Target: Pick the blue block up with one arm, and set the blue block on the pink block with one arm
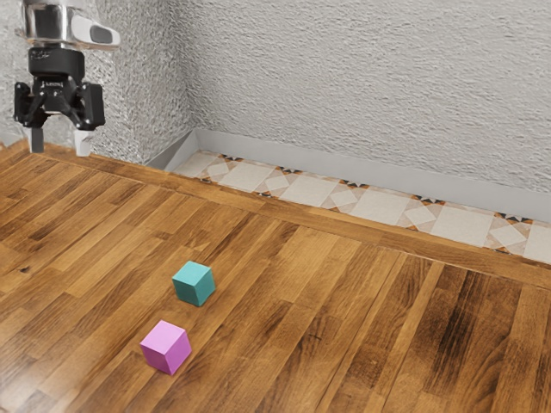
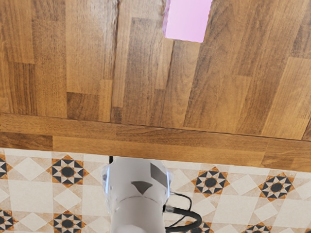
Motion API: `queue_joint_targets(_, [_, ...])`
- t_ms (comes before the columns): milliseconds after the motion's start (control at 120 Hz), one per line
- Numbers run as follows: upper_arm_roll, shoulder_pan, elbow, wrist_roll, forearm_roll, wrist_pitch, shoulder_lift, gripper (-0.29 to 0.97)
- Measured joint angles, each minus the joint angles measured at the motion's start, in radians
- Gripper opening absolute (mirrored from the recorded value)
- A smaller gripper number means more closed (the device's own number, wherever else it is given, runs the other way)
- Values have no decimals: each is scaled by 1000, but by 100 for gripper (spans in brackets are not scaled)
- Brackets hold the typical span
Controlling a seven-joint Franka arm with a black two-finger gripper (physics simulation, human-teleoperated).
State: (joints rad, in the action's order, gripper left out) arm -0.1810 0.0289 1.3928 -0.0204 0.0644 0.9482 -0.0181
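Observation:
The blue block (image 1: pixel 194 283), teal in colour, sits on the wooden table top near the middle of the exterior view. Just in front of it and slightly toward the exterior view's left lies the pink block (image 1: pixel 166 347), apart from it. The pink block (image 2: pixel 187 19) also appears in the wrist view, on the wood far from the hand. My gripper (image 1: pixel 58 144) hangs high at the exterior view's upper left, well away from both blocks. Its fingers point down, stand apart and hold nothing.
The wooden table top (image 1: pixel 344 327) stretches across the exterior view, ending at a far edge with patterned floor tiles (image 1: pixel 379 206) and a rough grey wall (image 1: pixel 362 77) beyond. The arm's white base (image 2: pixel 136 194) stands over the tiles in the wrist view.

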Motion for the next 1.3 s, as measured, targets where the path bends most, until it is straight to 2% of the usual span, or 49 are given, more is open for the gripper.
queue_joint_targets(92, [-9, -34, 13, -7, 4, 176, -52, 68])
queue_joint_targets(150, [-10, -21, 46, -14, 3, 270, -74, 68])
queue_joint_targets(258, [-1, 46, 411, -21, -2, 522, 41, 67])
queue_joint_targets(333, [15, 68, 566, -18, -22, 723, 32, 68])
queue_joint_targets(458, [29, 66, 608, -11, -65, 1001, -116, 68])
queue_joint_targets(575, [39, 21, 615, -4, -63, 1173, -179, 68])
queue_joint_targets(733, [87, 22, 626, 2, -48, 1295, -203, 68])
queue_joint_targets(883, [99, 22, 709, 3, -13, 1371, -199, 68])
queue_joint_targets(1300, [99, 19, 739, 7, 7, 1436, -225, 68])
